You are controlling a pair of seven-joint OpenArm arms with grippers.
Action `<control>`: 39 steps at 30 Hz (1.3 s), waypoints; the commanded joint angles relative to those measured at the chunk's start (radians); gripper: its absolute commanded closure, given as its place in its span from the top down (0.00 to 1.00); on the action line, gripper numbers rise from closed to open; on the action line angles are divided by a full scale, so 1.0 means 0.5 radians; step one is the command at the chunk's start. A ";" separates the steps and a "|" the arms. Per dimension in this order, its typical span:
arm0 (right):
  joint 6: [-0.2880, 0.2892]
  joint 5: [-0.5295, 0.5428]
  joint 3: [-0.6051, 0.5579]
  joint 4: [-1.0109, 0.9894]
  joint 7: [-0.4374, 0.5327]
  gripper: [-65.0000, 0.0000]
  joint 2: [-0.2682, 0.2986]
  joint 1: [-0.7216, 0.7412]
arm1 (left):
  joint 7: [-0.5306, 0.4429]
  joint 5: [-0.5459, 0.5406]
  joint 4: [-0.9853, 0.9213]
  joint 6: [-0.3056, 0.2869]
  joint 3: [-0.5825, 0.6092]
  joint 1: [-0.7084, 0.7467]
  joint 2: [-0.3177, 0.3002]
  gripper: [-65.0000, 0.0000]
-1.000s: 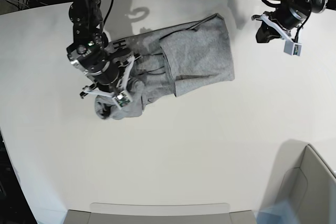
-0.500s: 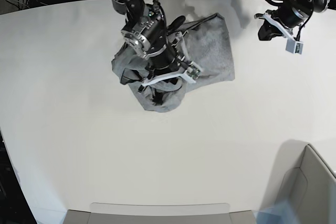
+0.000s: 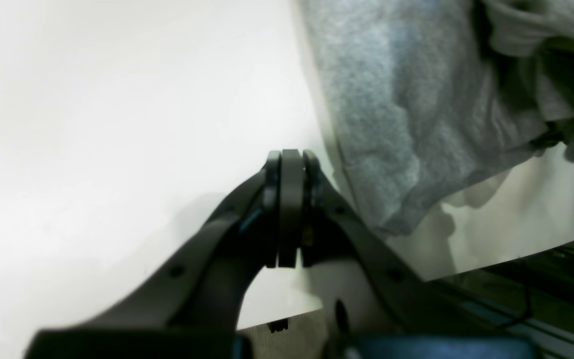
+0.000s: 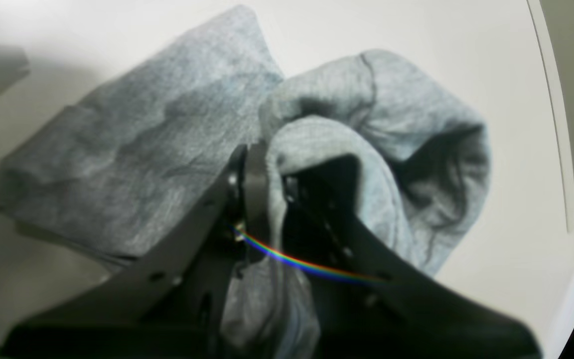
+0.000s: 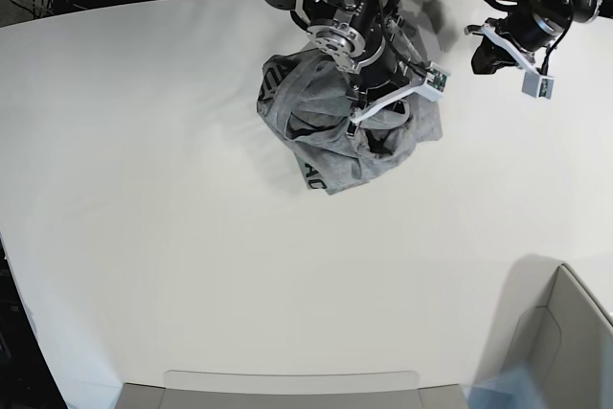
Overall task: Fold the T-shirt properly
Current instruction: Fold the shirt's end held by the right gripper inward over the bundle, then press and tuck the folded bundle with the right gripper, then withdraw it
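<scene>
Right gripper, fingers clamping limp, light T-shirt, is dragging it toward 3 o'clock; left gripper, fingers pressing together, is holding nothing; hems likely offer firmest hold.

The T-shirt is soft heather-grey knit cloth with a faintly fuzzy, matt, flecked face, creased and bunched, with black matt print on the fold toward the worktop's near edge. The worktop is a smooth white surface with a dull, low sheen that takes soft shadows. The right gripper has matt black, plastic-looking jaws pinched on a fold of the cloth, and the left gripper shows the same smooth dark finish, its jaws pressed together.
</scene>
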 commanded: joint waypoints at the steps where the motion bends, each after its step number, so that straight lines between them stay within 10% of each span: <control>1: -0.014 -0.008 -0.014 -0.042 0.021 0.00 -0.041 0.054 | -0.025 -0.035 0.028 -0.005 -0.004 -0.001 -0.015 0.00; 5: -0.014 0.115 -0.035 -0.202 0.015 0.00 -0.041 0.131 | -0.025 -0.035 0.028 -0.005 0.000 -0.001 -0.015 0.00; 12: 0.019 0.621 -0.045 -0.106 0.067 0.40 -0.029 0.171 | -0.031 -0.035 0.025 -0.005 0.000 0.003 -0.015 0.00; 18: 0.216 1.305 -0.023 -0.085 0.239 0.34 0.030 0.318 | -0.031 -0.035 0.025 -0.005 0.000 -0.001 -0.015 0.00; 24: 0.216 1.324 0.232 0.145 0.223 0.27 0.069 0.333 | -0.031 -0.035 0.025 -0.005 0.000 -0.001 -0.012 0.00; 32: 0.225 1.339 0.434 0.403 -0.120 0.00 0.432 0.272 | -0.028 -0.035 0.003 -0.002 0.000 -0.007 -0.012 0.00; 39: 0.231 1.342 0.342 0.293 -0.127 0.00 0.502 0.269 | -0.028 -0.047 -0.258 -0.005 0.000 -0.090 -0.012 0.00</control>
